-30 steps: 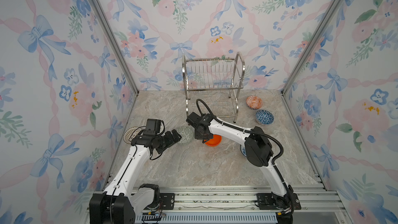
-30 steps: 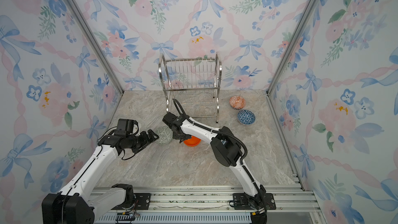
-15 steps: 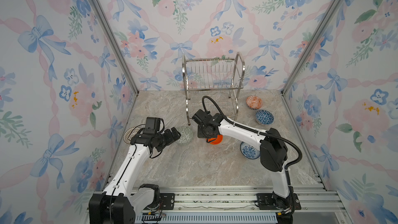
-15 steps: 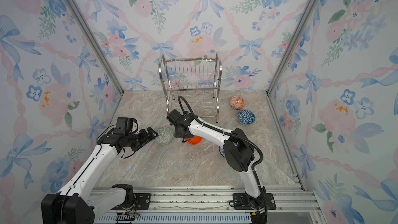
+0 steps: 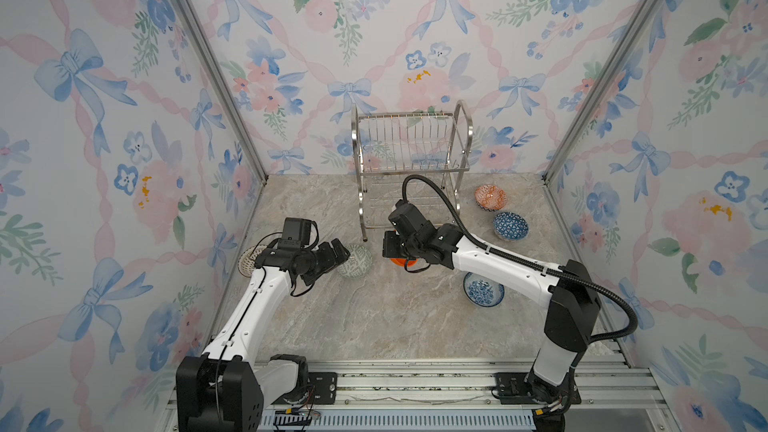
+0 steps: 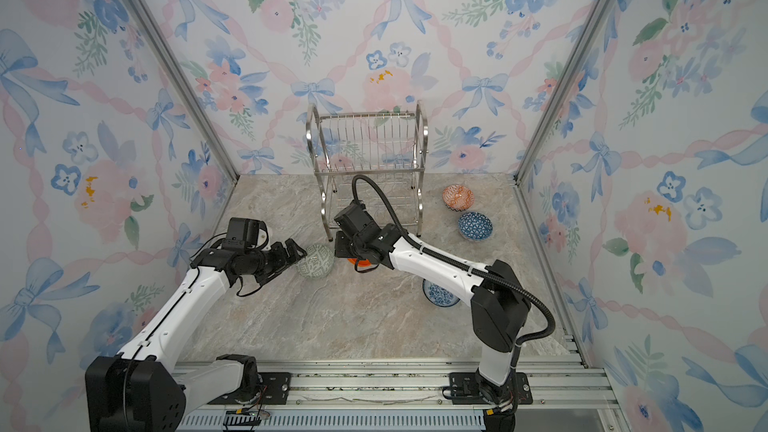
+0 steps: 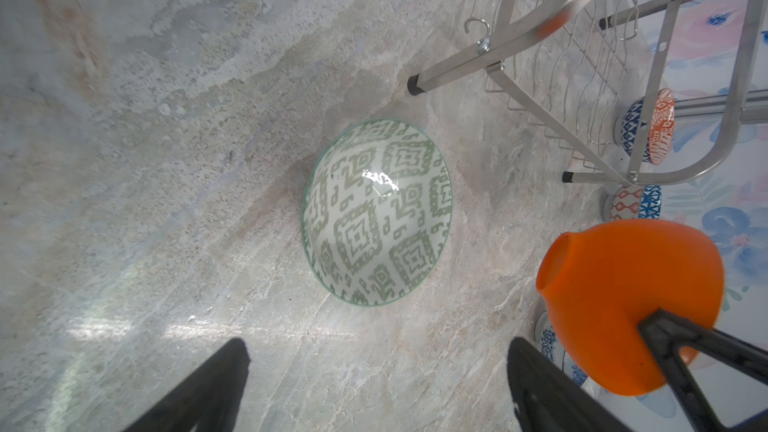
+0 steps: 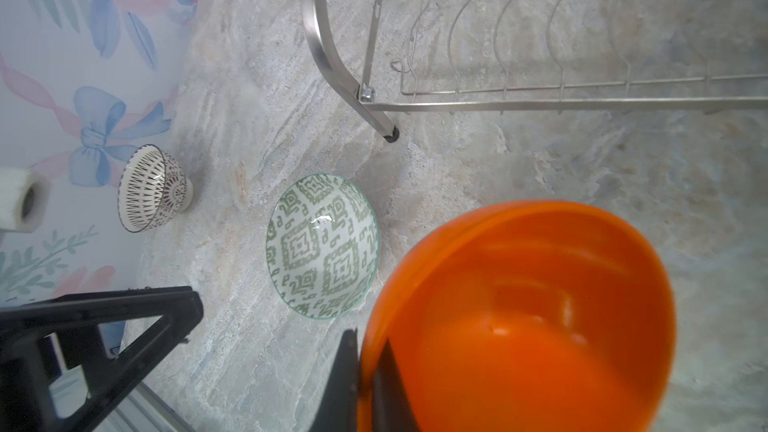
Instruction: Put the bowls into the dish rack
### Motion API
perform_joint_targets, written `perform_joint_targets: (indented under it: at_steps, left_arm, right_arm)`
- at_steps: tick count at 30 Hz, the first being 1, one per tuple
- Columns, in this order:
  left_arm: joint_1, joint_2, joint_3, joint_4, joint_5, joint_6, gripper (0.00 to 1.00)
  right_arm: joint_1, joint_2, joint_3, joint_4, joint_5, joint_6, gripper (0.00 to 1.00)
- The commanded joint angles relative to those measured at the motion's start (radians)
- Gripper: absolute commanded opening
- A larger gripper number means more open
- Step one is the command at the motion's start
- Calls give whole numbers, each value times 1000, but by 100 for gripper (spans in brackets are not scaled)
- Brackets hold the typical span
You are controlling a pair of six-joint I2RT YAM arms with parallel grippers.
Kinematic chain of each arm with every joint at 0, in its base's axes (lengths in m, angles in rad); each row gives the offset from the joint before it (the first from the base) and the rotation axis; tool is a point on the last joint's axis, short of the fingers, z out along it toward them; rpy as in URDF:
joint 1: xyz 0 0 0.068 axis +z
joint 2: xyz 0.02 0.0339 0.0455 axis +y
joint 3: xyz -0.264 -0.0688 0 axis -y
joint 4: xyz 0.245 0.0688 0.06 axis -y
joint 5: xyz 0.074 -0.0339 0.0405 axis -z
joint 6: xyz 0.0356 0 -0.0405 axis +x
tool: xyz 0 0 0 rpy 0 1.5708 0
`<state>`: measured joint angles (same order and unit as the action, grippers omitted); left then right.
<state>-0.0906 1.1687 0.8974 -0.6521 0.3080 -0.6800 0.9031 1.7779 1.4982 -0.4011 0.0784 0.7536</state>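
Note:
My right gripper (image 8: 368, 342) is shut on the rim of the plain orange bowl (image 8: 519, 317), one finger inside and one outside. The bowl hangs tilted just in front of the dish rack (image 5: 411, 151), and both top views show only a sliver of this orange bowl (image 5: 402, 261) under the wrist. The green-white bowl (image 7: 376, 211) sits upright on the table. My left gripper (image 7: 378, 344) stands open a short way from it, fingers wide and empty. In a top view that left gripper (image 5: 338, 253) nearly touches the green-white bowl (image 5: 356, 261).
A lattice bowl (image 5: 248, 259) lies by the left wall behind my left arm. A blue floral bowl (image 5: 482, 289) sits under my right forearm. The dark-blue bowl (image 5: 510, 226) and the orange-red patterned bowl (image 5: 491, 197) stand right of the rack. Both rack shelves look bare.
My right gripper shut on the orange bowl's rim and tipped it up. The right elbow swung right, uncovering the blue floral bowl. My left arm barely moved.

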Motion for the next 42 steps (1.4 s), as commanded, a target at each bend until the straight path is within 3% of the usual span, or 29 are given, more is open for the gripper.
perform_joint_targets:
  at_steps: [1,7,15,19,24,32,42]
  left_arm:
    - [6,19,35,6,-9,19,98]
    - [6,34,53,8,0,12,98]
    - [7,63,63,9,-7,8,98]
    - [6,74,70,9,-8,-11,98]
    - [3,92,117,9,-9,-33,98]
    - [-21,195,267,27,-42,-56,98]
    - [-92,446,482,91,-112,-60,96]
  right_arm:
    - [-22,-35,-58,165,-63,-23,0]
    - [-54,-40,-161,423,-188,40,0]
    - [-78,-53,-249,683,-252,-10,0]
    - [-130,-34,-308,865,-366,83,0]
    - [-181,17,-367,1120,-405,186,0]
    - [-228,68,-322,1156,-484,176,0]
    - [-293,80,-337,1201,-528,196,0]
